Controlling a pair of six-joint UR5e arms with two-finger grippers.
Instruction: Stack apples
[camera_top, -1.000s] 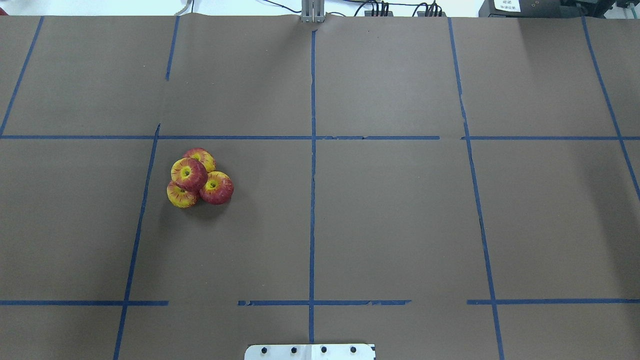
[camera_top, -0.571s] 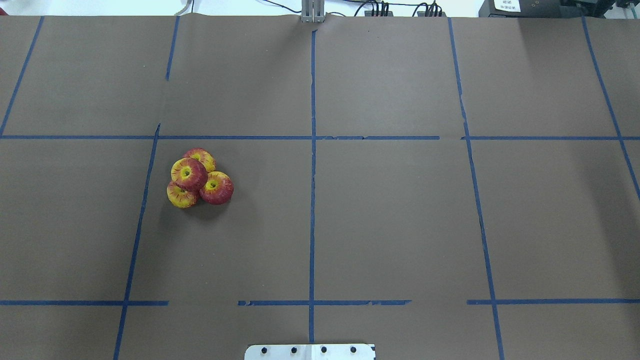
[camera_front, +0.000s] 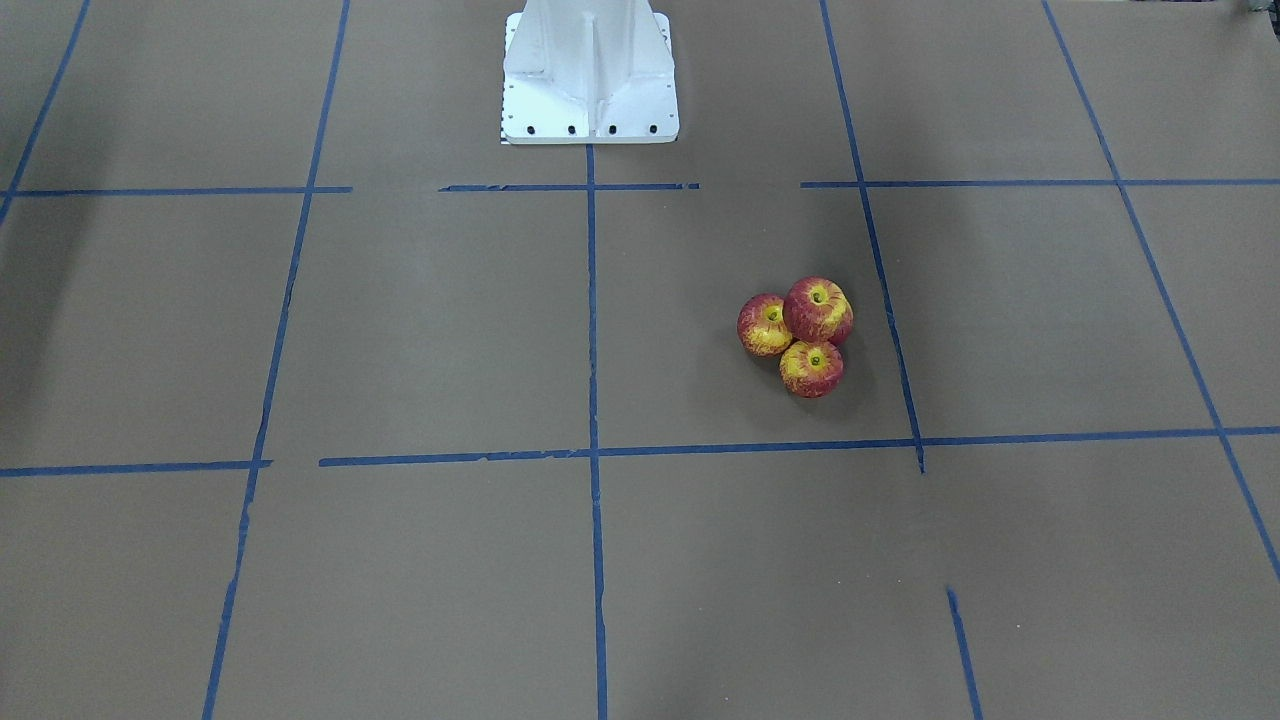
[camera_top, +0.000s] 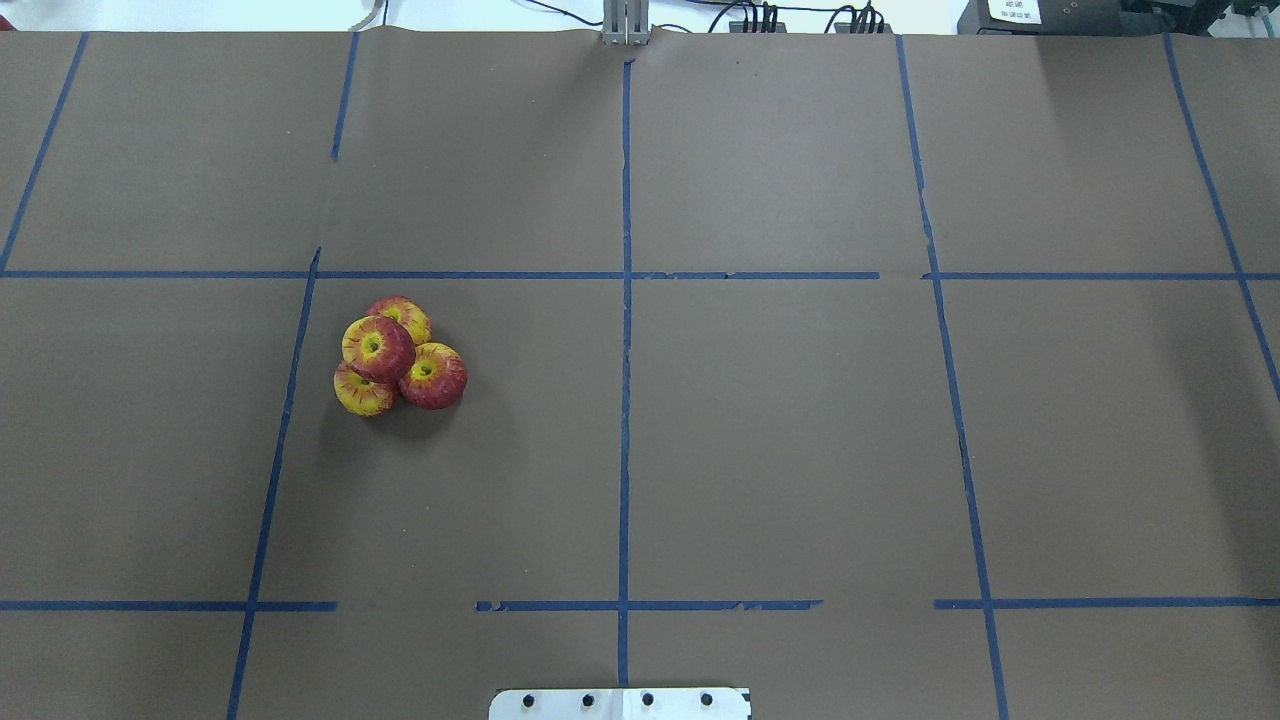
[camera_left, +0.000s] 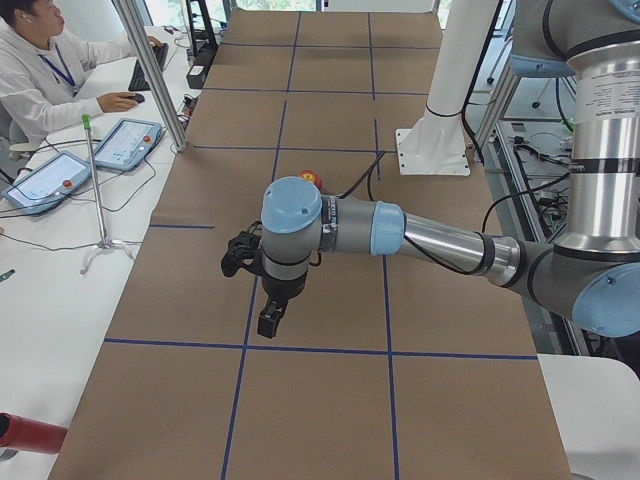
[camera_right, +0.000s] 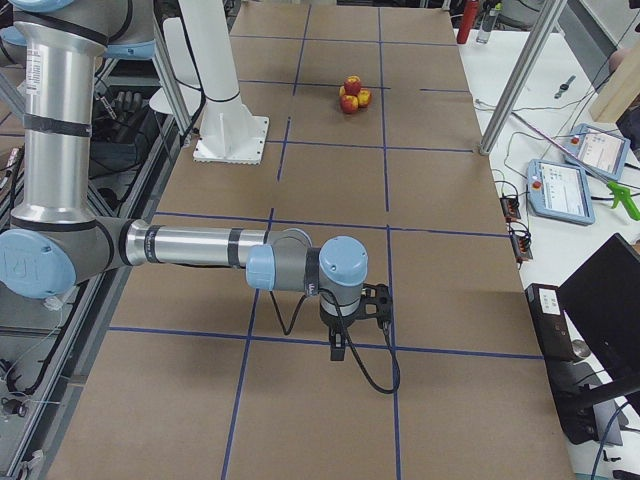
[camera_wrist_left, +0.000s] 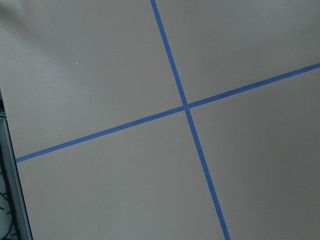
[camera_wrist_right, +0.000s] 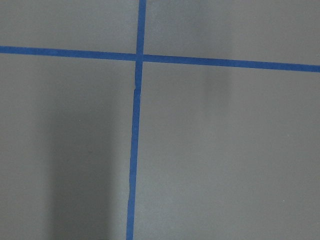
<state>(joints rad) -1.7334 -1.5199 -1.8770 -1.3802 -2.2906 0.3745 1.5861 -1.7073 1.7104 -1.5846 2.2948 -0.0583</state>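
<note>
Red-and-yellow apples (camera_top: 378, 347) sit in a tight pile on the table (camera_top: 780, 450), on the robot's left side: three touch on the brown paper and one rests on top. The overhead view shows all four, the front-facing view only three clearly. Only the side views show the arms. The pile lies as it did a second ago. Each arm reaches out level and low over the table, apart from the pile. I cannot tell whether the left gripper (camera_left: 238, 258) or the right gripper (camera_right: 377, 303) is clenched or released.
</note>
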